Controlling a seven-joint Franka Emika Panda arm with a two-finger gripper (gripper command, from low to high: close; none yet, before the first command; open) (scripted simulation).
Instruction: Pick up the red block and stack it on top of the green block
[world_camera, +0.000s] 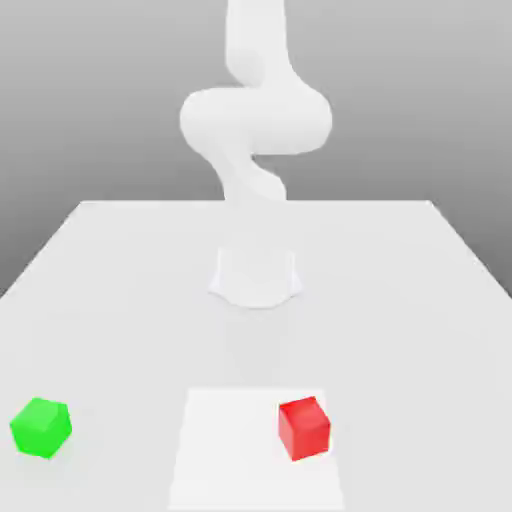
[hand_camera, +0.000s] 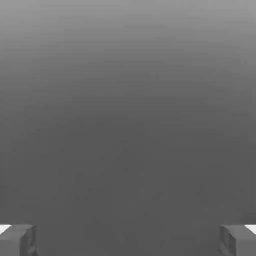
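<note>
The red block (world_camera: 304, 428) is a small bright red cube resting on the table near its front edge, toward the exterior view's right. The green block (world_camera: 41, 428) is a same-sized cube on the table at the front, far to the exterior view's left, well apart from the red one. In the hand view my gripper (hand_camera: 128, 240) is open, its two grey fingertips (hand_camera: 20, 239) spread wide with nothing between them, against a plain grey background.
The white arm (world_camera: 255, 120) rises from its base (world_camera: 256, 275) at the table's middle and leaves the picture at the top. A paler square patch (world_camera: 230, 450) marks the white table (world_camera: 400, 300) at the front; the red block stands on its right part.
</note>
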